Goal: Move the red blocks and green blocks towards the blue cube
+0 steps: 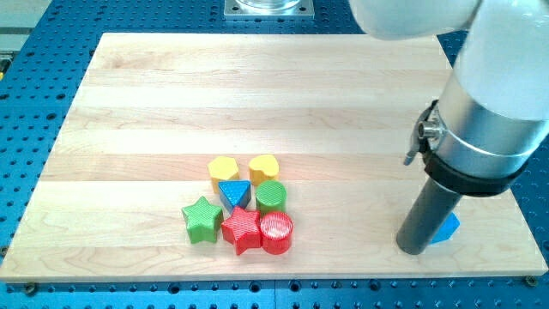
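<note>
Red blocks, a star (242, 229) and a cylinder (276, 233), sit in a tight cluster low on the worktop (171, 103) with the green star (202, 220), green cylinder (271, 196), blue triangle (234, 192) and two yellow blocks (224, 168) (264, 166). Your tool is a bare rod with no jaws; my tip (413, 250) touches the blue cube (444, 227), half hidden near the view's right edge. You have open wood between cluster and cube.
</note>
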You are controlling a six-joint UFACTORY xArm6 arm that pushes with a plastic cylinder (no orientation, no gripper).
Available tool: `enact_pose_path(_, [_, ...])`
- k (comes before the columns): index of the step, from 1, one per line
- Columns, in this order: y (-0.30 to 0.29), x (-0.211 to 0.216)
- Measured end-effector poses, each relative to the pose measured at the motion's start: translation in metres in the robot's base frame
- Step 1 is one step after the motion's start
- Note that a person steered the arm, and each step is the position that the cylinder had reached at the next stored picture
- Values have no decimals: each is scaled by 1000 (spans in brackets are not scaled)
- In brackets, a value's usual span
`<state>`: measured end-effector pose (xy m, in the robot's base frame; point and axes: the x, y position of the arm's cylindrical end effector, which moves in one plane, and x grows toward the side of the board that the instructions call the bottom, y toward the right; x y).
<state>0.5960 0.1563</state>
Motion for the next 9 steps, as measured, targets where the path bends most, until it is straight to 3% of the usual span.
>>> enact_pose_path(1, [-48,22])
enact_pose_path(2, [-54,23])
enact_pose_path(3, [-106,23])
enact_pose_path(5, [-286,22])
enact_pose_path(6, [-319,-3])
enact_pose_path(7, [-322,-13])
enact_pose_path(9, [-215,-13])
